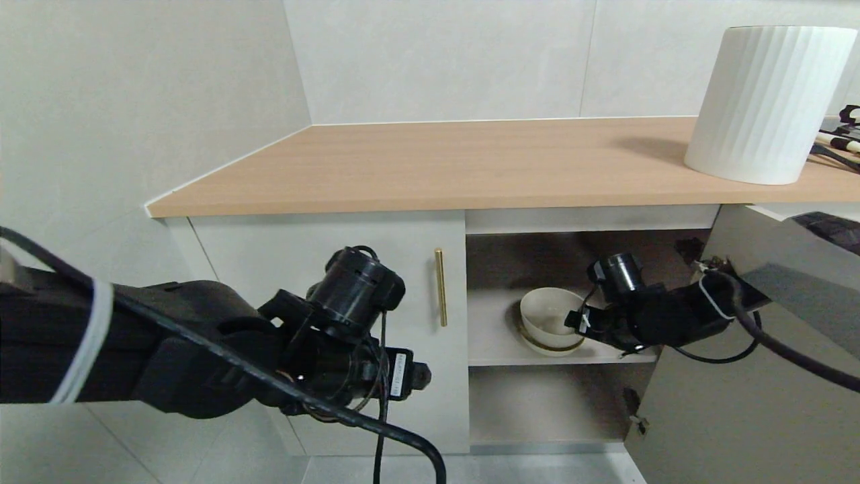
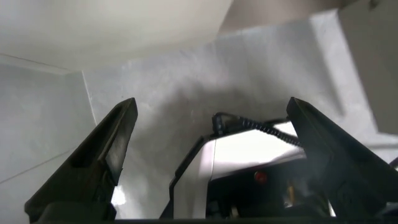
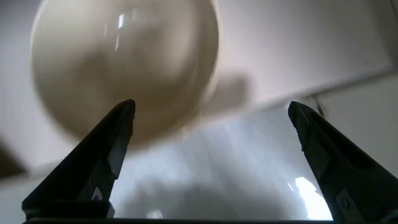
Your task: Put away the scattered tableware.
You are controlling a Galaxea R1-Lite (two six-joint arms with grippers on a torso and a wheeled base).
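A cream bowl point(image 1: 545, 317) rests on the middle shelf point(image 1: 494, 343) of the open cabinet, on top of what looks like a gold-edged dish point(image 1: 545, 347). My right gripper point(image 1: 578, 321) is inside the cabinet, just to the right of the bowl's rim. In the right wrist view this gripper point(image 3: 211, 162) stands open with the bowl point(image 3: 124, 62) ahead of its fingers and nothing between them. My left arm point(image 1: 322, 336) hangs low in front of the closed left door. In the left wrist view its gripper point(image 2: 211, 162) is open and empty, facing the floor.
The right cabinet door point(image 1: 759, 349) stands open beside my right arm. The left door has a gold handle point(image 1: 440, 286). A white ribbed container point(image 1: 766, 101) and some utensils point(image 1: 840, 140) sit on the wooden counter point(image 1: 437, 168). The bottom shelf point(image 1: 544, 410) is bare.
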